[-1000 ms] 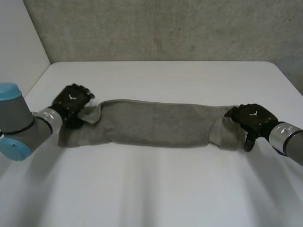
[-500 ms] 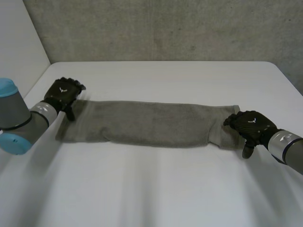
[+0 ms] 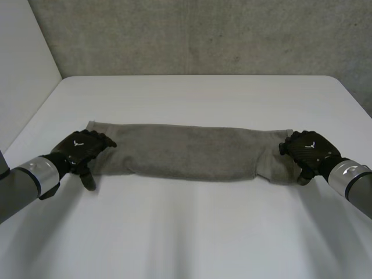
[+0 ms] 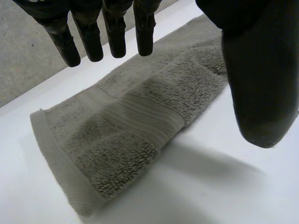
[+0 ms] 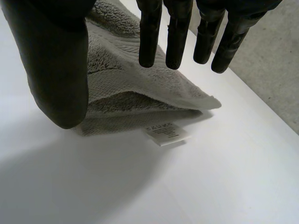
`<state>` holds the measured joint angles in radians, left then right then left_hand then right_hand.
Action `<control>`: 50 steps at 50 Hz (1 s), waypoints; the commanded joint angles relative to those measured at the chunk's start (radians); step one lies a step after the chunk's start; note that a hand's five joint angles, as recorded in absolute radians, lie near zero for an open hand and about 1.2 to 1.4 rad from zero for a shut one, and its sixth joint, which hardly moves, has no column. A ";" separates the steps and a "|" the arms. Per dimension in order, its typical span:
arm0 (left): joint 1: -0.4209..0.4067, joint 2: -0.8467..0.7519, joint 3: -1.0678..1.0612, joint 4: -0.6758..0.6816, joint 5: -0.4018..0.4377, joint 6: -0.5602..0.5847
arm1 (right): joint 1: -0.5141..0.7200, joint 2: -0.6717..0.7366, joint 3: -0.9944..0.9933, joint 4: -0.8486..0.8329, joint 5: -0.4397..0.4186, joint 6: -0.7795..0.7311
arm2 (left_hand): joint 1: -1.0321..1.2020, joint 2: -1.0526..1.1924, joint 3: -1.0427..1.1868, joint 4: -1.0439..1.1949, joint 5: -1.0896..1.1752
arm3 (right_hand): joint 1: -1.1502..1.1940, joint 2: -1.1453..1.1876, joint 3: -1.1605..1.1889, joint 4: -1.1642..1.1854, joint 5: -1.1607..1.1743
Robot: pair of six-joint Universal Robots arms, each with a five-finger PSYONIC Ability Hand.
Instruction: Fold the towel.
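Observation:
The grey towel (image 3: 186,151) lies across the table as a long, narrow folded strip. My left hand (image 3: 81,148) is at its left end, over the near corner. In the left wrist view its fingers (image 4: 84,39) are straight and its thumb stands apart. They hover above the towel's end (image 4: 126,140) and hold nothing. My right hand (image 3: 308,150) is at the towel's right end. In the right wrist view its fingers (image 5: 177,32) and thumb are spread just above the layered end (image 5: 121,88). A white label (image 5: 166,134) sticks out from under that end.
The white table (image 3: 192,232) has bare room in front of and behind the towel. A concrete wall (image 3: 203,35) stands behind the table's far edge, and a white panel (image 3: 23,52) rises at the far left.
My left hand has come from the towel's far left corner to its near left corner, and that end now lies flat. My right hand shifted slightly along the right end.

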<state>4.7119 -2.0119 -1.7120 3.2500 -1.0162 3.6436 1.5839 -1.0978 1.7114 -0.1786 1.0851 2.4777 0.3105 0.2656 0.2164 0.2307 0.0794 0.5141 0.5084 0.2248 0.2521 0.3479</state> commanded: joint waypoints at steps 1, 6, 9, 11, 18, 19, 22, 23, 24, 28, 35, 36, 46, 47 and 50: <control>-0.010 0.004 0.000 0.004 -0.004 -0.040 | 0.002 0.009 -0.001 0.002 0.001 0.003 | -0.056 -0.011 -0.042 -0.056 0.001 | 0.014 0.020 -0.050 -0.078 0.006; -0.027 0.001 0.014 0.005 -0.007 -0.088 | 0.004 0.021 -0.001 0.011 0.004 0.003 | -0.056 -0.011 -0.042 -0.056 0.001 | 0.011 0.017 -0.050 -0.078 0.003; -0.042 0.001 0.018 0.007 -0.008 -0.118 | 0.008 0.022 0.000 0.016 0.013 0.012 | -0.059 -0.014 -0.042 -0.056 -0.002 | 0.005 0.011 -0.050 -0.078 -0.003; -0.059 -0.001 0.022 0.008 -0.013 -0.134 | 0.008 0.021 0.010 0.028 0.016 0.012 | -0.062 -0.017 -0.042 -0.056 -0.005 | -0.003 0.002 -0.050 -0.078 -0.012; -0.079 0.001 0.023 0.010 -0.015 -0.138 | 0.007 -0.016 0.024 0.076 0.009 0.024 | -0.065 -0.020 -0.042 -0.056 -0.008 | -0.012 -0.007 -0.050 -0.078 -0.021; -0.079 0.002 0.023 0.010 -0.016 -0.143 | 0.007 -0.023 0.030 0.077 0.007 0.029 | -0.068 -0.023 -0.042 -0.056 -0.011 | -0.012 -0.007 -0.050 -0.078 -0.021; -0.087 0.005 0.023 0.010 -0.016 -0.170 | 0.010 -0.025 0.036 0.071 0.004 0.043 | -0.071 -0.026 -0.042 -0.056 -0.014 | -0.012 -0.007 -0.050 -0.078 -0.021; -0.087 0.007 0.023 0.010 -0.016 -0.190 | 0.011 -0.024 0.034 0.070 0.006 0.049 | -0.071 -0.026 -0.042 -0.056 -0.014 | -0.009 -0.004 -0.050 -0.078 -0.018; -0.087 0.007 0.023 0.010 -0.016 -0.191 | 0.011 -0.024 0.034 0.070 0.006 0.049 | -0.071 -0.026 -0.042 -0.056 -0.014 | -0.009 -0.004 -0.050 -0.078 -0.018; -0.087 0.009 0.023 0.011 -0.015 -0.230 | 0.013 -0.008 0.025 0.044 0.007 0.056 | -0.071 -0.026 -0.042 -0.056 -0.014 | 0.008 0.014 -0.050 -0.078 0.000; -0.085 0.010 0.023 0.011 -0.015 -0.244 | 0.013 0.064 -0.013 -0.007 0.010 0.056 | -0.071 -0.026 -0.042 -0.056 -0.014 | 0.344 0.350 -0.050 -0.078 0.336; -0.085 0.010 0.022 0.011 -0.015 -0.244 | 0.013 0.064 -0.013 -0.007 0.010 0.056 | -0.073 -0.029 -0.042 -0.056 -0.017 | 0.346 0.352 -0.050 -0.078 0.338; -0.082 0.025 0.011 0.011 -0.015 -0.244 | -0.002 0.079 -0.044 0.005 0.004 0.040 | -0.082 -0.037 -0.042 -0.056 -0.026 | 0.882 0.888 -0.050 -0.078 0.874; -0.082 0.030 0.009 0.011 -0.015 -0.244 | -0.004 0.069 -0.041 0.005 -0.002 0.038 | -0.082 -0.037 -0.042 -0.056 -0.026 | 0.882 0.888 -0.050 -0.078 0.874; -0.082 0.038 0.006 0.011 -0.015 -0.246 | -0.039 0.030 -0.041 0.007 -0.002 0.032 | -0.082 -0.037 -0.042 -0.056 -0.026 | 0.882 0.888 -0.050 -0.078 0.874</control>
<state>4.6291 -1.9896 -1.6990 3.2613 -1.0308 3.3989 1.5831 -1.0198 1.6682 -0.1776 1.0904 2.5188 0.3105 0.2656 0.2164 0.2307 0.0757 1.2844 1.2486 0.2247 0.2521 1.1347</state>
